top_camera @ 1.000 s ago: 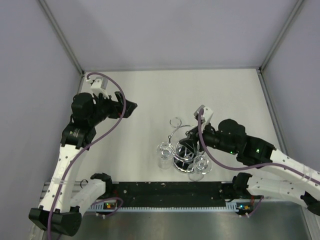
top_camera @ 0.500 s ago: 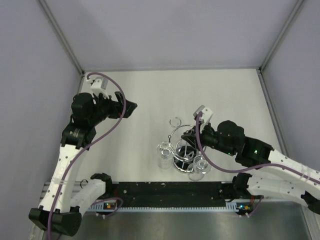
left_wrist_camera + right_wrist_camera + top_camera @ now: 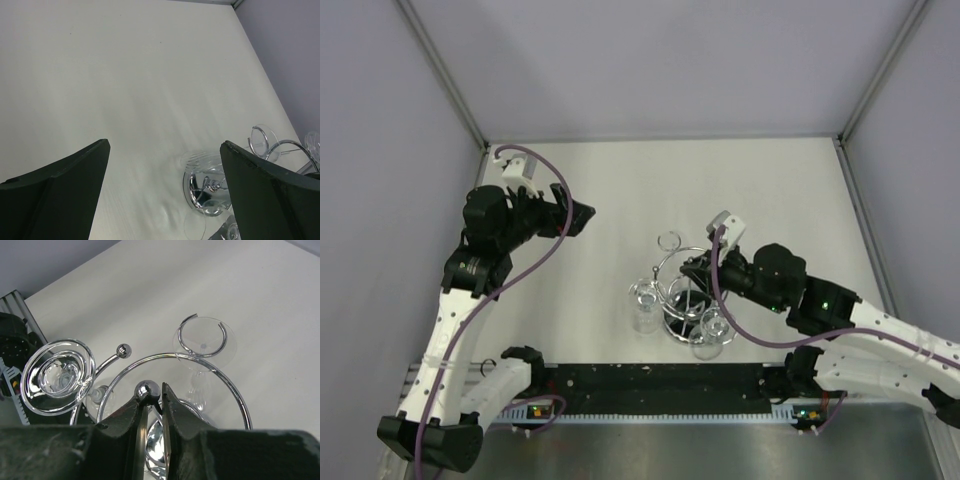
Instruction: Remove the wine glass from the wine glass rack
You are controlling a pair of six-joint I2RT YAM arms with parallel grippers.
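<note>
Pinching the central post of the wine glass rack (image 3: 148,389) just under its ball top, the right tool (image 3: 151,396) has its fingers drawn nearly together with only the thin chrome rod between them, so it grips the stand and not a glass. Over the last second this tool has shifted only slightly toward 12 o'clock, closing on the post. The rack, with what hangs on it, has slid a little toward 9 o'clock over the surface (image 3: 620,180). One wine glass (image 3: 643,300) hangs from an arm ring at 9 o'clock of the post, and a second glass (image 3: 711,333) at about 5 o'clock, so nothing has come off yet. Well apart at 10 o'clock, the left tool (image 3: 582,214) has not moved; it is spread wide and holds nothing. The change reads as moving the stand: the right tool is dragging it, and the free left tool looks the likely one to lift a glass out. The small slide suggests the rack drags easily if pushed sideways.
</note>
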